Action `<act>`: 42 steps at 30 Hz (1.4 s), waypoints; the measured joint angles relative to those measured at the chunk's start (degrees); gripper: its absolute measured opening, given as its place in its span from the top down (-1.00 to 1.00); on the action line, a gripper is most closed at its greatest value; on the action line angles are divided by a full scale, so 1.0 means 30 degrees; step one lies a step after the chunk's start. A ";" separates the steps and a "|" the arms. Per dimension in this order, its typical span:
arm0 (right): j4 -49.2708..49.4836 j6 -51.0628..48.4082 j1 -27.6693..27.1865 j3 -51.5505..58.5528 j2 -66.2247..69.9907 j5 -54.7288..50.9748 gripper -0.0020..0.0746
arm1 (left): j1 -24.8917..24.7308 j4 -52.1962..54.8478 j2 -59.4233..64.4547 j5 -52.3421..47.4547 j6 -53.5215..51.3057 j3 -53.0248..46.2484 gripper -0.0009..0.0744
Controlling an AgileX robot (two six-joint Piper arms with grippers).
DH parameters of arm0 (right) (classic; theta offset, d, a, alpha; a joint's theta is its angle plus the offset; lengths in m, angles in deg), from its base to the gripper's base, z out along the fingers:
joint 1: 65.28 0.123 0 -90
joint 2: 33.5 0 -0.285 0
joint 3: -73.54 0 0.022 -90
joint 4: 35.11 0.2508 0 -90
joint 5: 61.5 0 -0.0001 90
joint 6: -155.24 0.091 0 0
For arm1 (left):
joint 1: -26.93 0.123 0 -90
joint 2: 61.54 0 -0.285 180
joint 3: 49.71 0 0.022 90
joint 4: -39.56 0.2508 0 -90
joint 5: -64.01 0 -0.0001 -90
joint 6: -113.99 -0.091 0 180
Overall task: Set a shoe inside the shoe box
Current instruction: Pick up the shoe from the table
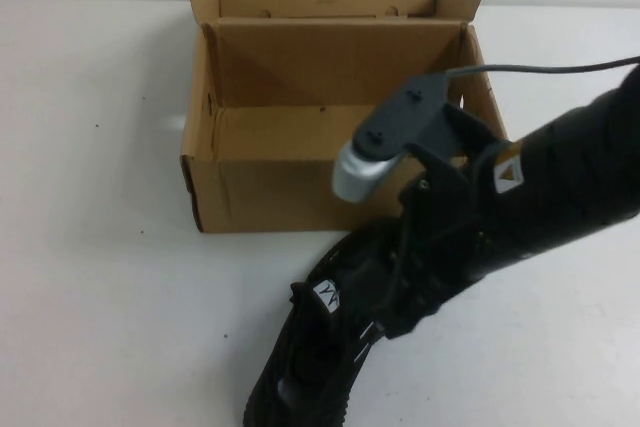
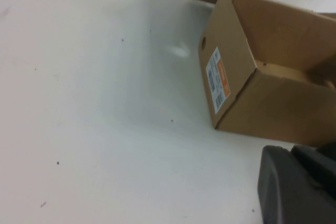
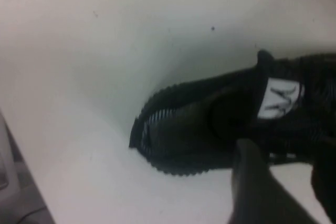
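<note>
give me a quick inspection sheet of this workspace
surface: white table, a few small dark specks
shoe: black shoe on the table in front of the box, outside it
shoe box: open, empty cardboard shoe box, printed label on one end
clutter: nothing seen
right gripper: right gripper above the shoe
left gripper: left gripper only partly seen, near the box corner
cables: dark cable running over the right arm
surroundings: pale wall behind the table
</note>
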 joint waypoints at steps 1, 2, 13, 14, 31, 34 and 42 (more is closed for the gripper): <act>-0.0179 0.0144 0.0216 -0.0239 0.0250 0.0337 0.34 | 0.0000 0.0000 0.0000 -0.0311 0.0003 0.0000 0.99; -0.0311 0.0276 0.0414 -0.0533 0.0563 0.0578 0.22 | 0.0000 0.0000 0.0000 -0.0541 0.0003 0.0000 0.99; -0.0715 0.1029 0.0639 -0.1506 0.4002 0.1573 -0.22 | 0.0000 -0.0119 0.0000 -0.1179 0.0077 0.0000 0.99; -0.0866 0.1061 0.0639 -0.1506 0.4329 0.1693 -0.22 | 0.0000 -0.0119 0.0000 -0.1194 0.0077 0.0000 0.99; -0.4018 0.2159 0.0766 -0.1523 0.6482 0.1919 0.62 | 0.0000 -0.0128 0.0000 -0.1237 0.0077 0.0000 0.99; -0.4064 0.2266 0.0766 -0.1552 0.6482 0.1805 0.86 | 0.0000 -0.0162 0.0000 -0.1318 0.0077 0.0000 0.99; -0.3675 0.2389 0.0766 -0.4163 0.6446 -0.1026 0.89 | -0.0066 -0.4537 0.0000 -0.1610 -0.4363 0.0030 0.99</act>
